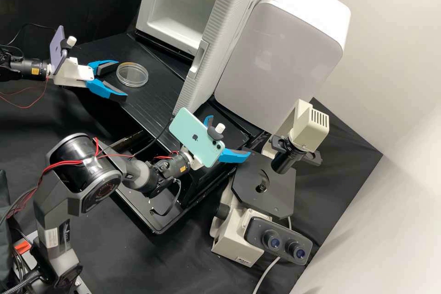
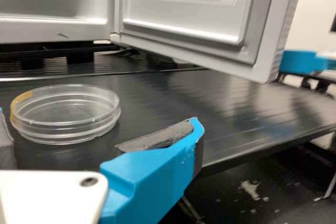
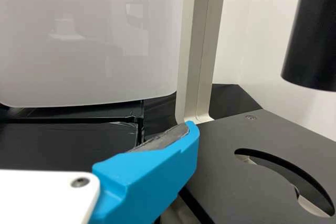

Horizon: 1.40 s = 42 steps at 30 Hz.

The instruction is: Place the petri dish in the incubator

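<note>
Left gripper (image 1: 115, 81) sits low over the desk (image 1: 151, 101), fingers apart and empty, mouth facing the dish (image 1: 132, 74), just beside its rim, not touching. Low and level, I judge, so my fingers can take the shallow side wall rather than the top. Dish lies flat on the desk, in front of the incubator (image 1: 183, 4), not in it. Door (image 1: 220, 32) stands swung open, so the way in looks free. Right gripper (image 1: 236, 156) is by the microscope stage (image 3: 252, 150), well apart from the dish, likely kept clear; can't tell its state. Step: pre-grasp, nothing placed yet.
</note>
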Available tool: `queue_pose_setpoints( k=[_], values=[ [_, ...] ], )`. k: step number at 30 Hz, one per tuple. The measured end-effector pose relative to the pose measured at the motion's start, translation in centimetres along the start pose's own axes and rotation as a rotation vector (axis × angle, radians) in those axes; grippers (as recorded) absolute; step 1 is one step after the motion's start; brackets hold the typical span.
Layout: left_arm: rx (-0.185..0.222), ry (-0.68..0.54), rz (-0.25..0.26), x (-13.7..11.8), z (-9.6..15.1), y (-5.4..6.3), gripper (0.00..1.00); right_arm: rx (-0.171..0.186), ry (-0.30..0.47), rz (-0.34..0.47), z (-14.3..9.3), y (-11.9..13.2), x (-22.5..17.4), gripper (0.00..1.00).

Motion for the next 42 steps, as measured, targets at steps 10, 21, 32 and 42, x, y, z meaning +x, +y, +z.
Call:
queue_pose_setpoints(
  k=[10,21,32,42],
  values=[
    [0.041,0.05,0.005,0.2,-0.2,0.1,1.0,0.0,0.0,0.0,0.0,0.0,0.0,1.0],
    [0.044,0.107,0.017,1.6,-0.7,0.6,1.0,0.0,0.0,0.0,0.0,0.0,0.0,1.0],
    [0.044,0.12,0.005,3.3,-0.8,1.4,1.0,0.0,0.0,0.0,0.0,0.0,0.0,1.0],
    [0.062,0.124,0.0,4.6,-0.9,1.8,1.0,0.0,0.0,0.0,0.0,0.0,0.0,1.0]
  ],
)
